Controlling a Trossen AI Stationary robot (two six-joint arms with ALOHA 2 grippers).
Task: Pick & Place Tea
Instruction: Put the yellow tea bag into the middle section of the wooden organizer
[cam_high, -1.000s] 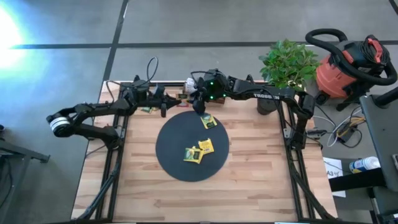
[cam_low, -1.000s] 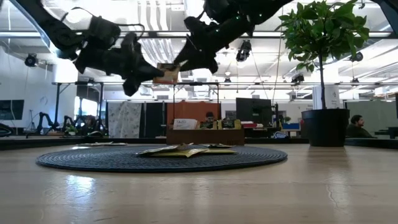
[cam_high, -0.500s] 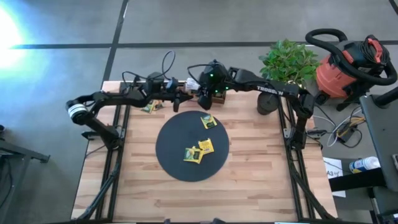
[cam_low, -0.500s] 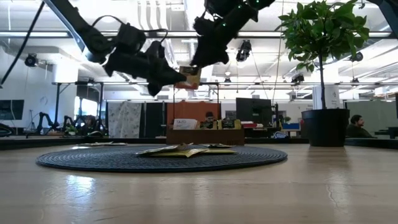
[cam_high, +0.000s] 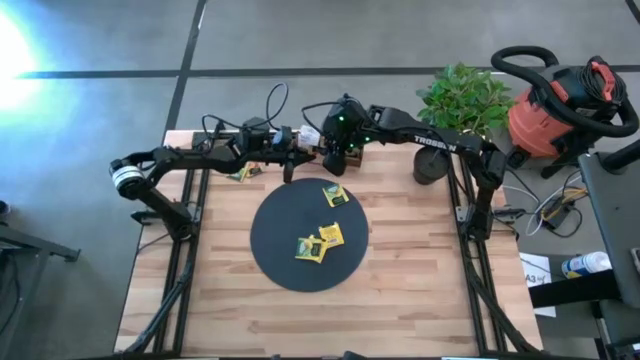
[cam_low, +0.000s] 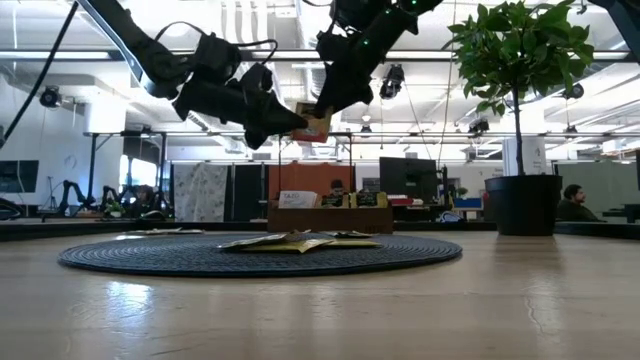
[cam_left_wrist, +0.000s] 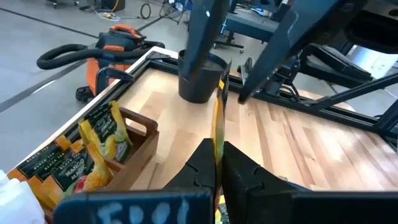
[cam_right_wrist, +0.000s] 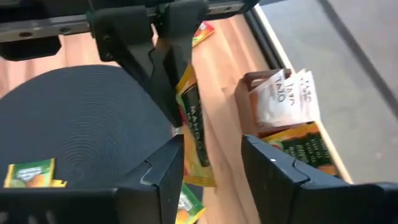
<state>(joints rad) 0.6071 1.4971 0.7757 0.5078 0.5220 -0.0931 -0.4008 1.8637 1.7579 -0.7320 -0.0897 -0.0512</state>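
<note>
My left gripper (cam_left_wrist: 217, 149) is shut on one yellow-orange tea packet (cam_left_wrist: 217, 115), held in the air above the table's far edge. My right gripper (cam_right_wrist: 211, 146) is open, with one finger on each side of that packet (cam_right_wrist: 194, 134). In the low view the packet (cam_low: 313, 122) hangs between the two arms. Three more tea packets (cam_high: 335, 194) (cam_high: 330, 235) (cam_high: 311, 248) lie flat on the black disc (cam_high: 280, 225). Two more packets lie on the wood at the far left. My left gripper pinches one end of the packet (cam_left_wrist: 216, 142) between its two fingers, which come nearly level from the table's left. The packet sticks out past the fingertips, standing on edge, lifted clear of the table. My right gripper: I cannot tell whether its fingers touch the packet.
A brown wooden tray (cam_left_wrist: 140, 134) with several upright tea packets stands at the far edge, just beyond the grippers. A potted plant (cam_high: 460, 100) stands at the far right corner. The strip of wooden table (cam_high: 300, 320) nearer than the disc lies bare of objects.
My left gripper has carried the packet along the far edge toward the table's right, up to my right gripper, rolling a little. My right gripper has moved sideways and tipped, so that the packet now stands between its fingers.
</note>
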